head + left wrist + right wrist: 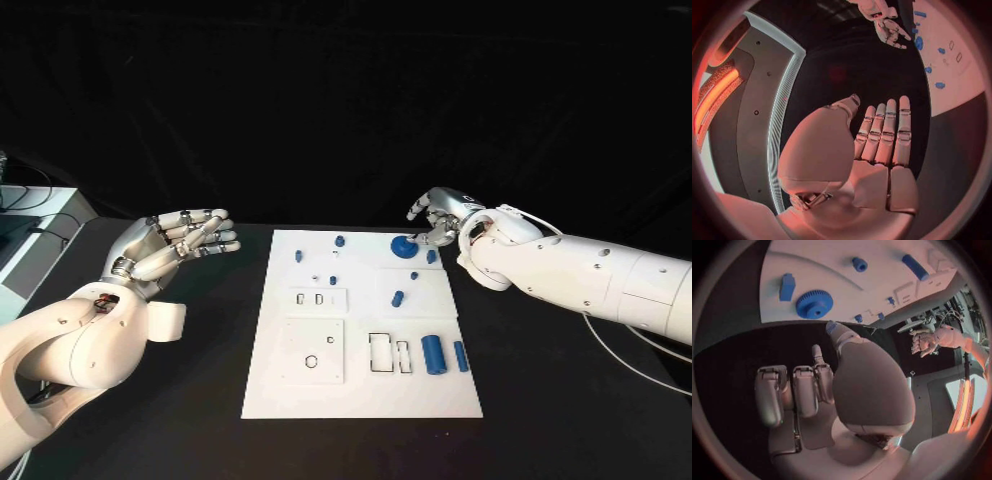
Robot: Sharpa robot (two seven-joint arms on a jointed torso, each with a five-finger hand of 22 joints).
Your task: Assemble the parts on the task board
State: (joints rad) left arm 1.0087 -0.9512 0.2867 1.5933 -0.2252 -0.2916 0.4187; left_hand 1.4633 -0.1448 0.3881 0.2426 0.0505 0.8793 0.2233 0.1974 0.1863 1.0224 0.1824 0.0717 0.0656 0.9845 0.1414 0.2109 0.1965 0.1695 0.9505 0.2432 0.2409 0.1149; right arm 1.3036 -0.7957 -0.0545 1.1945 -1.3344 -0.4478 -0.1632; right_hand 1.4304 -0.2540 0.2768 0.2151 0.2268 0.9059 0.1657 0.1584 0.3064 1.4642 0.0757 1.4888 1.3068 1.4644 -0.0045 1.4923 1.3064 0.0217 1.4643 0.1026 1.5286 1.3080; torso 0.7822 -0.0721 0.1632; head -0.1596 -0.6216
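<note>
You see the white board [361, 390] at the frame's centre, its blue gear [407, 246] near the upper right corner. Your right hand [440, 218] hovers just beside it, fingers curled, empty. Your left hand [173, 240] waits open at left.

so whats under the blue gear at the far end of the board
The blue gear lies flat on the white task board, near the right hand. Whatever peg or hole may be beneath it is covered by the gear itself.

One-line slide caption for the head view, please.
Right robot hand reaches the blue gear at the white task board's far edge; left robot hand hovers open.
</note>
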